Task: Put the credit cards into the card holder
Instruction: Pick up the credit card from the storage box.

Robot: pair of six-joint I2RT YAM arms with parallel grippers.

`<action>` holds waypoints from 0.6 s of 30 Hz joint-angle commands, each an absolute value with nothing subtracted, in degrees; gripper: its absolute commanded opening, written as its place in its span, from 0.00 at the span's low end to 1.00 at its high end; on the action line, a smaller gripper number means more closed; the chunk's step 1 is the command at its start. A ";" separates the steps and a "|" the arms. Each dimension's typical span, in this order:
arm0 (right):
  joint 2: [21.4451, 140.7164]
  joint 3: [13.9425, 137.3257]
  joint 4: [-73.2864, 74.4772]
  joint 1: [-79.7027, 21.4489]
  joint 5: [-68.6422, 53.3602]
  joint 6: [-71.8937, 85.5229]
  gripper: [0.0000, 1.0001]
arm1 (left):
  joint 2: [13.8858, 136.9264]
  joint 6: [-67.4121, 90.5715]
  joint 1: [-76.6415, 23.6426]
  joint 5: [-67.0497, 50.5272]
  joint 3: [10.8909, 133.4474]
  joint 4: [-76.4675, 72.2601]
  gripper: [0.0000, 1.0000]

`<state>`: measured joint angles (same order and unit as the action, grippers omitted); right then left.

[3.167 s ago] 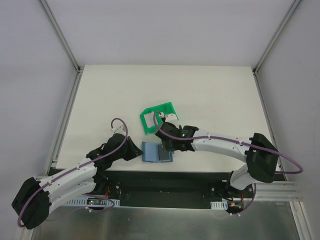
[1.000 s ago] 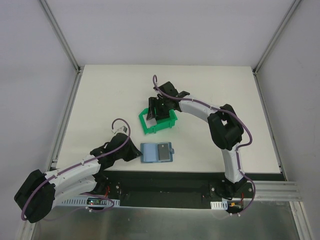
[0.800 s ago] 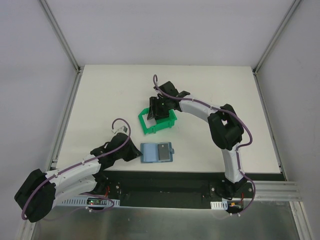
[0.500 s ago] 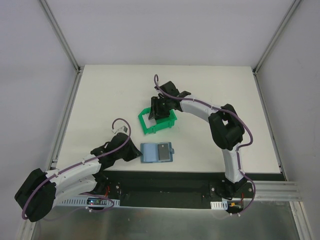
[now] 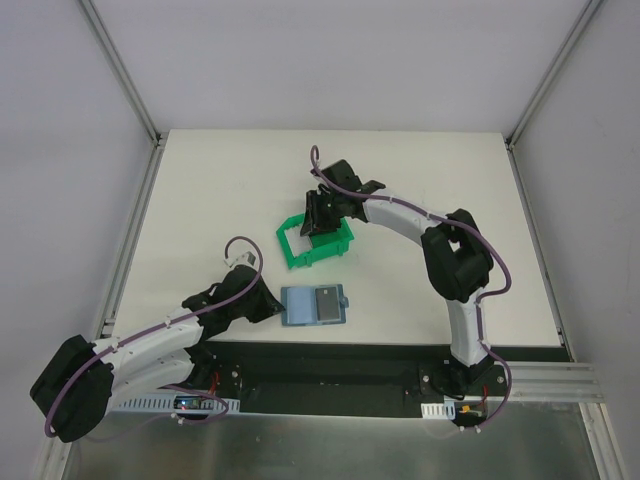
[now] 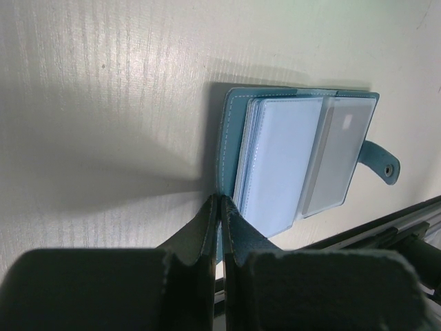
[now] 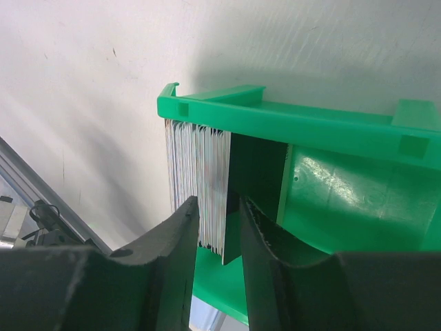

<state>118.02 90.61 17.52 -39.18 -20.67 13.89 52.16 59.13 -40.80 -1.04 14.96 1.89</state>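
Near left: left gripper (image 6: 219, 203) clamped on the teal cover edge of the open card holder (image 6: 275, 158). Farther right: right gripper (image 7: 219, 207) is closing on upright credit cards (image 7: 207, 179) in the green bin (image 7: 331, 127).

teal card holder (image 5: 313, 305) is lying open and flat near the near edge; credit cards (image 7: 200, 186) are standing stacked on edge farther back.

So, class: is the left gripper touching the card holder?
Touching. The left wrist view shows the left gripper clamped shut on the teal left edge of the open card holder.
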 commanded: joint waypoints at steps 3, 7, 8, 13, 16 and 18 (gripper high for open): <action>114.26 90.97 16.52 -38.85 -21.45 13.54 0.27 | 52.56 58.10 -40.52 -1.58 16.61 0.97 0.00; 113.82 90.88 16.61 -38.67 -21.62 13.54 0.25 | 53.00 58.01 -40.52 -1.76 16.87 0.79 0.00; 113.64 90.88 16.61 -38.67 -21.71 13.54 0.24 | 53.17 58.01 -40.52 -1.84 16.96 0.79 0.00; 113.47 90.79 16.70 -38.58 -21.97 13.36 0.15 | 53.96 57.83 -40.52 -2.20 16.96 0.53 0.00; 113.29 90.62 16.70 -38.41 -22.15 13.27 0.11 | 53.96 57.83 -40.43 -2.29 16.96 0.35 0.00; 113.12 90.61 16.70 -38.32 -22.15 13.27 0.11 | 53.96 57.83 -40.52 -2.37 17.05 0.35 0.00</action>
<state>117.93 90.59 17.54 -38.61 -20.71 13.82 53.76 58.96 -40.80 -1.48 15.29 1.48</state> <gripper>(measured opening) 0.119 0.006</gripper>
